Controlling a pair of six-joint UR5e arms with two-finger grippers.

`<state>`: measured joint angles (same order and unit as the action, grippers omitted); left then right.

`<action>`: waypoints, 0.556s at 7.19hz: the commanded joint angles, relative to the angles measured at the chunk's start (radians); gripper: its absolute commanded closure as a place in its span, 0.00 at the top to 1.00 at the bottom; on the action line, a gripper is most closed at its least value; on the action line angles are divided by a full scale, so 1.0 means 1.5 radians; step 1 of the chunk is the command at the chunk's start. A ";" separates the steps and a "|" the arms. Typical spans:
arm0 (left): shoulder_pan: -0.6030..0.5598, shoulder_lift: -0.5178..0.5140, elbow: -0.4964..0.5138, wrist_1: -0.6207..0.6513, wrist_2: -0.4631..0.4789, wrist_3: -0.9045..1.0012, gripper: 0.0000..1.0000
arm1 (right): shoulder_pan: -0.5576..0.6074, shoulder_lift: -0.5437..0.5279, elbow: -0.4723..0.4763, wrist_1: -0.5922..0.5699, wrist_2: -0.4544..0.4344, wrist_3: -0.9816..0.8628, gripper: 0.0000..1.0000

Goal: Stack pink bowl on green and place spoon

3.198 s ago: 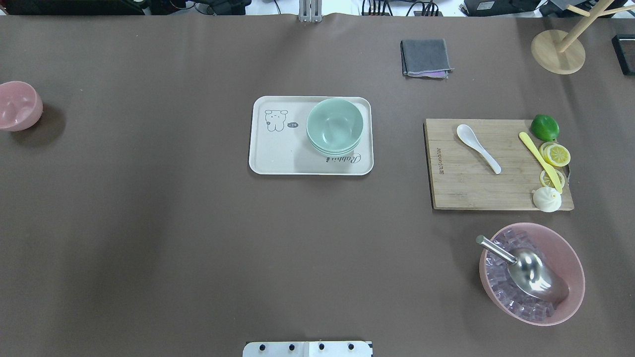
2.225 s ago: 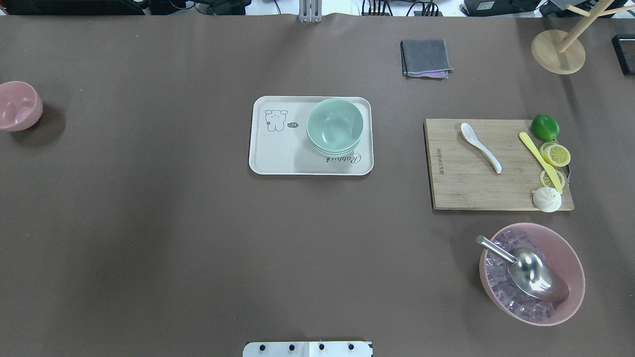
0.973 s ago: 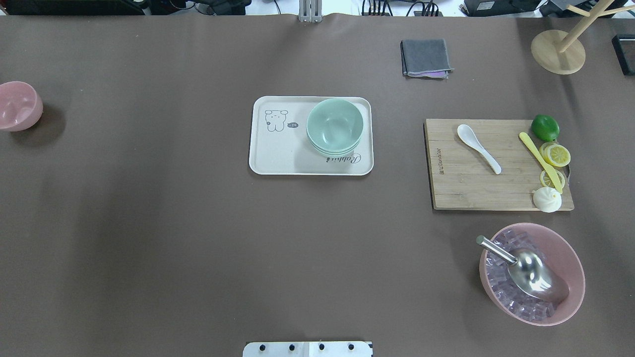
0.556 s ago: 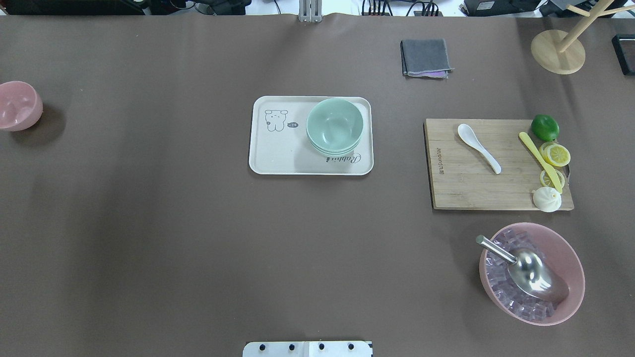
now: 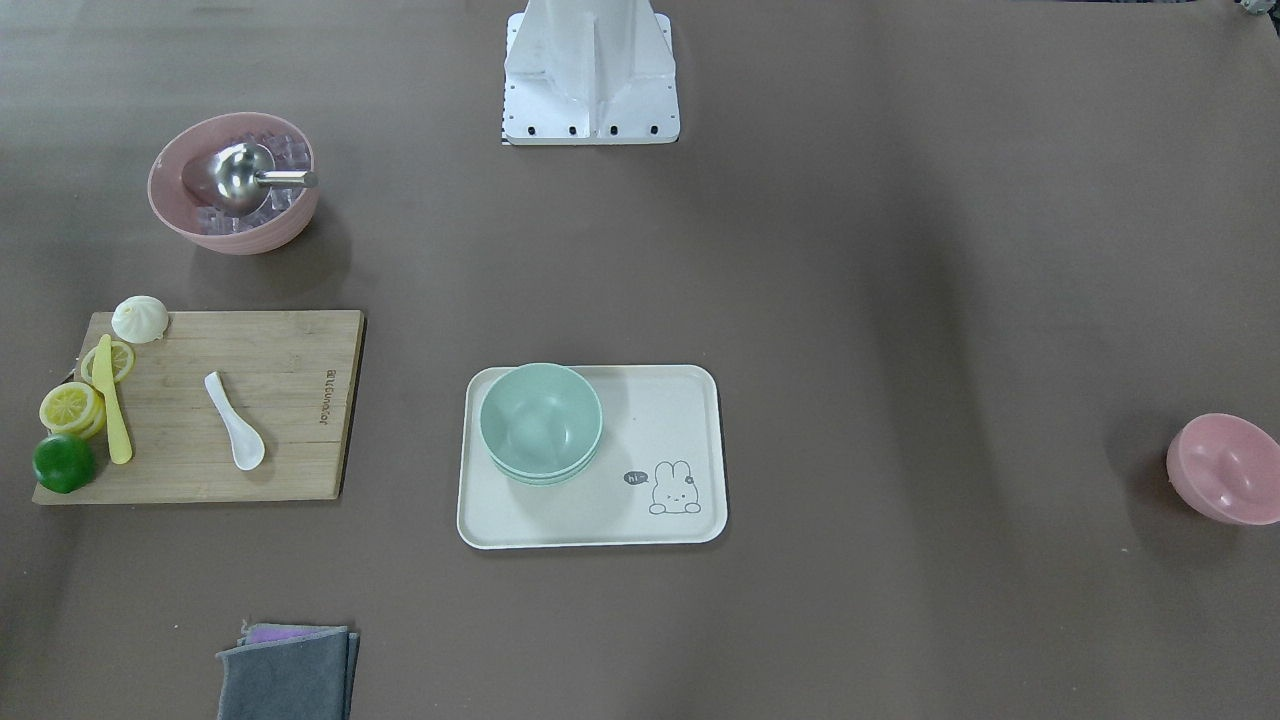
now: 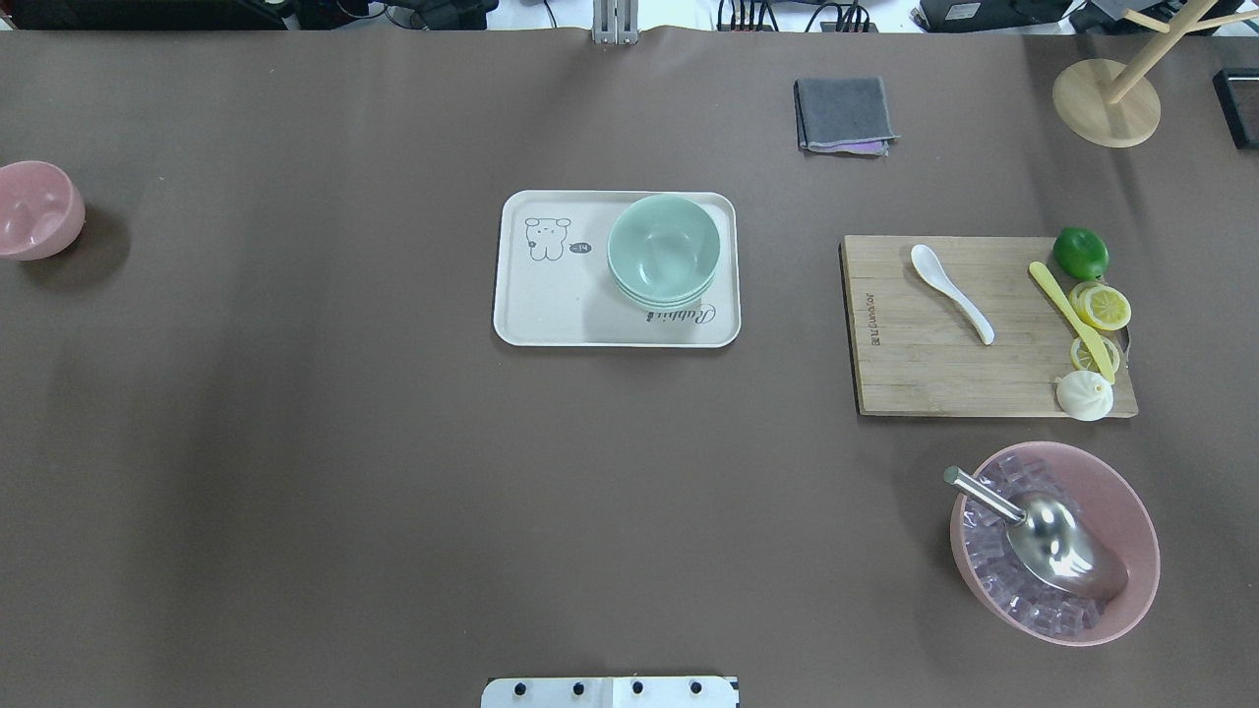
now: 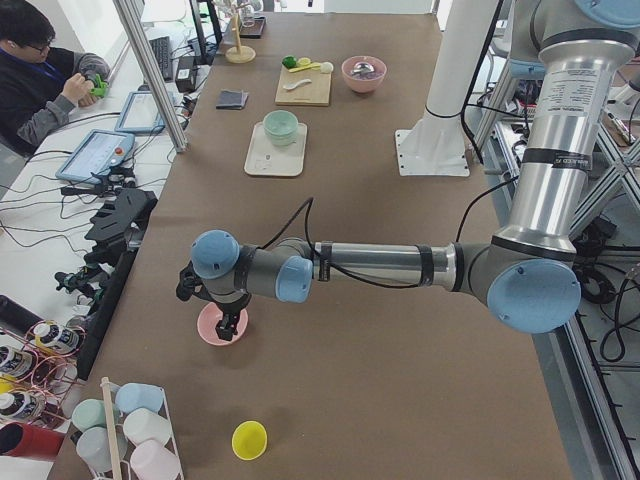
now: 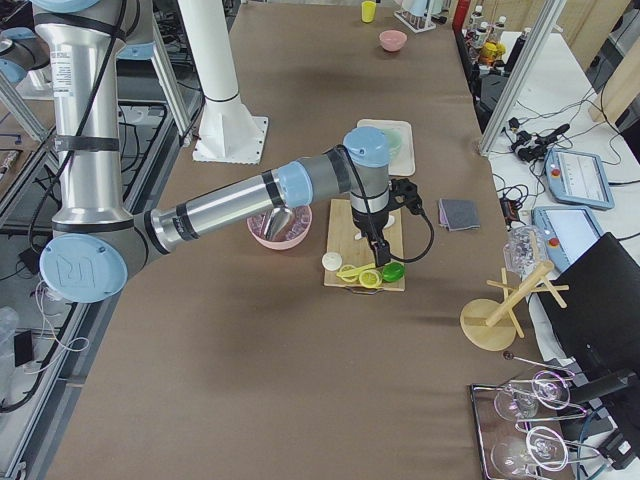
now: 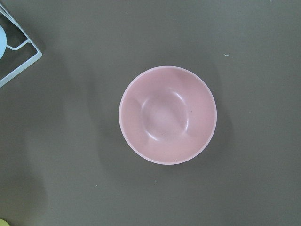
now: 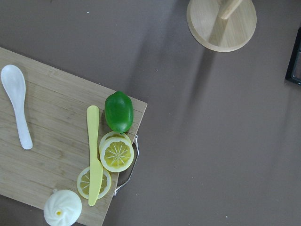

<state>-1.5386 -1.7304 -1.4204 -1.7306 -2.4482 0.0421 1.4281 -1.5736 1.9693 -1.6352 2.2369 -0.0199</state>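
The small pink bowl (image 6: pixel 34 209) stands upright and empty at the table's far left; it also shows in the left wrist view (image 9: pixel 168 115). Green bowls (image 6: pixel 663 248) are nested on the right part of a cream tray (image 6: pixel 551 315). A white spoon (image 6: pixel 949 292) lies on the wooden cutting board (image 6: pixel 925 374). My left gripper (image 7: pixel 228 325) hangs right over the pink bowl (image 7: pixel 212 330). My right gripper (image 8: pixel 380 258) hangs over the cutting board's outer end. Both show only in the side views, so I cannot tell whether they are open.
A lime (image 6: pixel 1080 253), lemon slices (image 6: pixel 1102 307), a yellow knife (image 6: pixel 1072 320) and a bun (image 6: pixel 1084 395) sit on the board. A big pink bowl (image 6: pixel 1131 511) holds ice and a metal scoop. Grey cloth (image 6: pixel 844 114) and a wooden stand (image 6: pixel 1107 102) are farther back.
The white spoon shifts very slightly on the board. Nothing else in the overhead view has moved.
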 commanded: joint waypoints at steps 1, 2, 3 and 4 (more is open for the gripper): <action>0.000 -0.004 0.004 0.000 0.002 -0.016 0.99 | 0.000 0.007 0.001 0.000 -0.004 0.000 1.00; 0.000 -0.004 0.006 -0.001 0.005 -0.015 0.99 | 0.000 0.008 0.002 0.000 -0.003 0.000 1.00; 0.000 -0.001 0.006 -0.001 0.005 -0.015 0.99 | 0.000 0.008 0.004 0.000 -0.004 0.000 1.00; 0.001 0.001 0.009 -0.001 0.005 -0.015 0.99 | -0.002 0.010 0.005 0.000 -0.004 -0.001 1.00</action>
<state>-1.5381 -1.7326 -1.4108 -1.7317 -2.4413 0.0202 1.4270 -1.5614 1.9747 -1.6352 2.2308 -0.0202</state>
